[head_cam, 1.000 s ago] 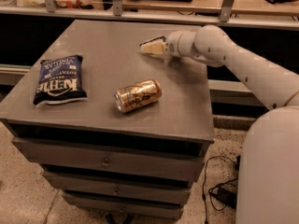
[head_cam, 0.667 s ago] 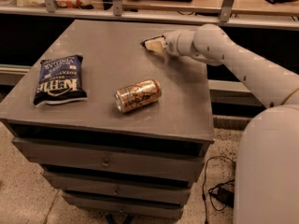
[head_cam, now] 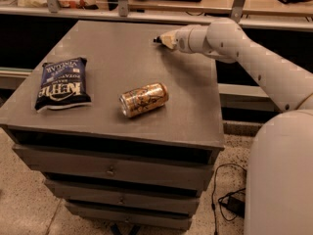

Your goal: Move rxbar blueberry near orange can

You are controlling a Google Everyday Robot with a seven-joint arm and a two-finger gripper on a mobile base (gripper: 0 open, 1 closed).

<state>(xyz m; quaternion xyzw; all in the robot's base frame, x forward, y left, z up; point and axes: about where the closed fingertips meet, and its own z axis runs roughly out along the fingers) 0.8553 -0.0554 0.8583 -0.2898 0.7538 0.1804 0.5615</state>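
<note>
A grey drawer cabinet stands on a speckled floor, with a long wooden shelf behind it. On the tabletop (head_cam: 117,53), a blue chip bag (head_cam: 63,83) lies by the left edge. The orange can (head_cam: 144,99) lies on its side near the middle of the front edge. The hand (head_cam: 164,39) is near the far right corner. A dark bit at its tip may be the snack bar (head_cam: 157,39), but whether the hand grips it cannot be told.
</note>
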